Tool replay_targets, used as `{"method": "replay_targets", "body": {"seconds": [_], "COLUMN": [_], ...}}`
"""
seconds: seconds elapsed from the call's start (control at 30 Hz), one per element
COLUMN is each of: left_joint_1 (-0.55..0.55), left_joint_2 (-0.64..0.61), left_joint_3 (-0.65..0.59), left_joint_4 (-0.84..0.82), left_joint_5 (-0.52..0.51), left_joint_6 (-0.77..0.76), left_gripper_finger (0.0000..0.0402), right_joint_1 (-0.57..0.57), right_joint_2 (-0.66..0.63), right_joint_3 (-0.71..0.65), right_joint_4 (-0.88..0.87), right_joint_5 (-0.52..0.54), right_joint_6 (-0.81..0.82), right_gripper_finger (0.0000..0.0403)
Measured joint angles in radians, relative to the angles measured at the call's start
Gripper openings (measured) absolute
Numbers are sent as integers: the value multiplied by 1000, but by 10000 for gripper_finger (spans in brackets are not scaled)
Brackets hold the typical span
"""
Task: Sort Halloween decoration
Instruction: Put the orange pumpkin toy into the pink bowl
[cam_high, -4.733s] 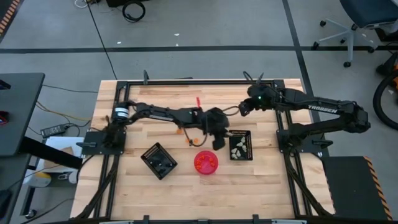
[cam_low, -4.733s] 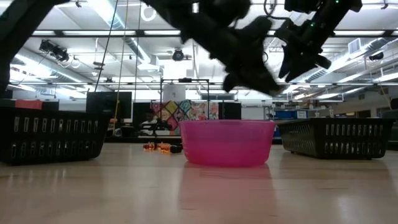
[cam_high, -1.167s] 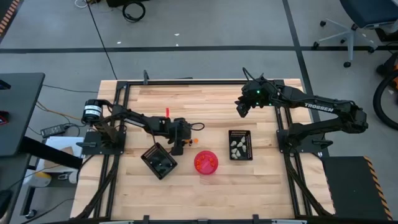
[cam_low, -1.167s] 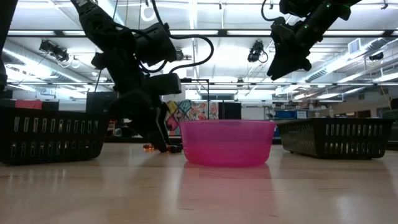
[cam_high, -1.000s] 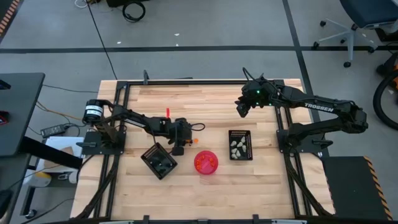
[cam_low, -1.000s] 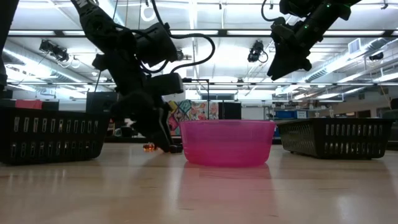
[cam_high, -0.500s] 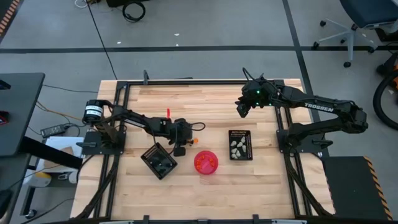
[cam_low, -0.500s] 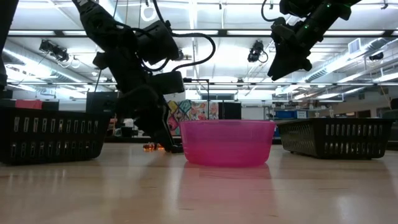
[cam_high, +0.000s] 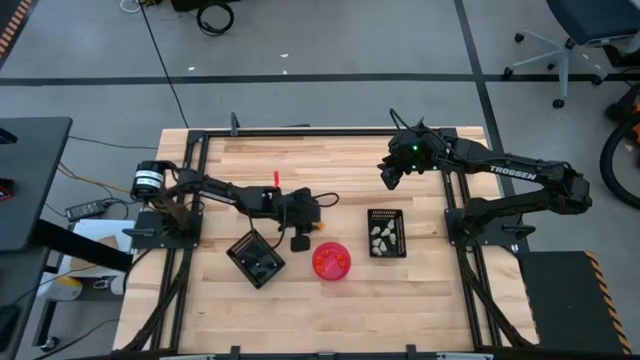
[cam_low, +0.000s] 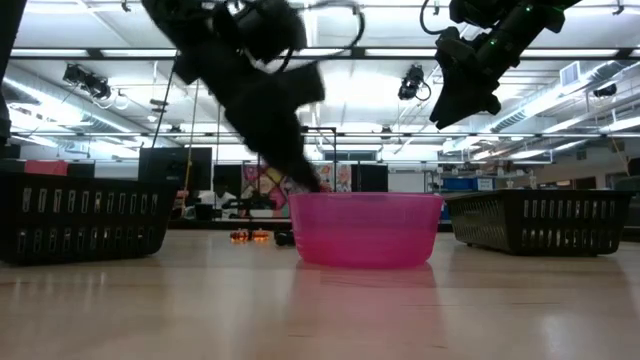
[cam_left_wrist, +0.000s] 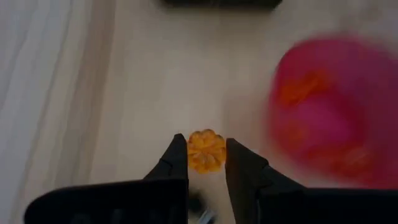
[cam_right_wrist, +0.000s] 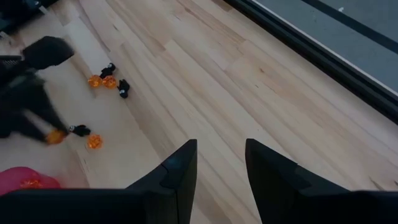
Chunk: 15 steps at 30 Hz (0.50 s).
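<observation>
We count two arms over the wooden surface (cam_high: 330, 310). The left gripper (cam_left_wrist: 206, 163) hangs just beside the pink-red bowl (cam_high: 331, 260), its jaws clenched on one orange decoration piece (cam_left_wrist: 206, 150); in the left wrist view that piece sits squarely between the two dark fingers (cam_left_wrist: 173, 163), with the bowl off to one side and orange bits blurred inside it, too smeared for us to count. In the low view the left arm shows as a dark blur just behind and above the bowl's rim. The right gripper (cam_right_wrist: 220, 167) waits raised near the far edge of the surface, jaws released with a plain gap between them and nothing in it. From the right wrist view we count loose pieces on the bare wood: three orange pieces (cam_right_wrist: 94, 81) and about three small black pieces (cam_right_wrist: 124, 87), clustered in two little groups near each other. Two black grid trays: one tray (cam_high: 255, 258) just left of the bowl, turned at an angle, its contents dark and unreadable; the other tray (cam_high: 387, 232) to the bowl's right, holding several pale pieces (cam_high: 381, 236), exact number unclear.
</observation>
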Motion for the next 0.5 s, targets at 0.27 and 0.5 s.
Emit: {"method": "replay_targets", "body": {"seconds": [0.27,0.5], "left_joint_1": [-97,-170], "left_joint_2": [0,79], "left_joint_3": [103,106], "left_joint_4": [9,4], "left_joint_5": [93,61], "left_joint_6": [-6,-98], "left_gripper_finger": [50,75], "right_joint_1": [0,0], "right_joint_2": [0,0], "right_joint_3": [0,0], "right_joint_4": [19,57], "right_joint_5": [0,-27], "right_joint_6": [-39,-55], "right_gripper_finger": [140,140]}}
